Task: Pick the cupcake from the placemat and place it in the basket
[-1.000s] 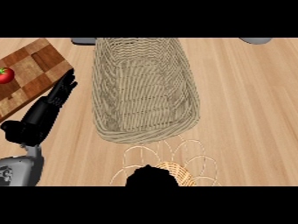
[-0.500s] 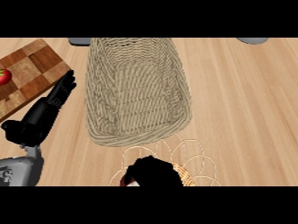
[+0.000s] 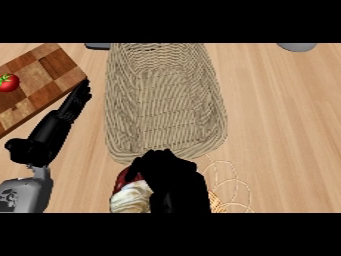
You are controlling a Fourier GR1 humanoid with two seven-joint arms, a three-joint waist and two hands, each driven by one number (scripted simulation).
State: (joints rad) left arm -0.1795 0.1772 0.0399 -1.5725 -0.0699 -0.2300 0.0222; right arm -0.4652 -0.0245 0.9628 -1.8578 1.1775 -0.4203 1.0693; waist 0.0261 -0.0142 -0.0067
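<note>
My right hand (image 3: 174, 182) rises from the lower edge, curled round the cupcake (image 3: 131, 195), whose white frosting and dark red wrapper show at the hand's left side. It sits just below the near rim of the long woven basket (image 3: 164, 100) in the middle of the counter. Partly hidden behind the hand lies the round wicker placemat (image 3: 228, 187). My left hand (image 3: 58, 122) rests at the left with straight fingers, beside the basket's left wall.
A checkered cutting board (image 3: 25, 97) lies at the left with a red tomato (image 3: 7, 82) on it. Two grey objects (image 3: 298, 46) peek in at the top edge. Bare wooden counter stretches to the right of the basket.
My right hand has risen from the placemat toward the basket's near rim, and the cupcake now shows in its grasp. The left hand has stayed still.
</note>
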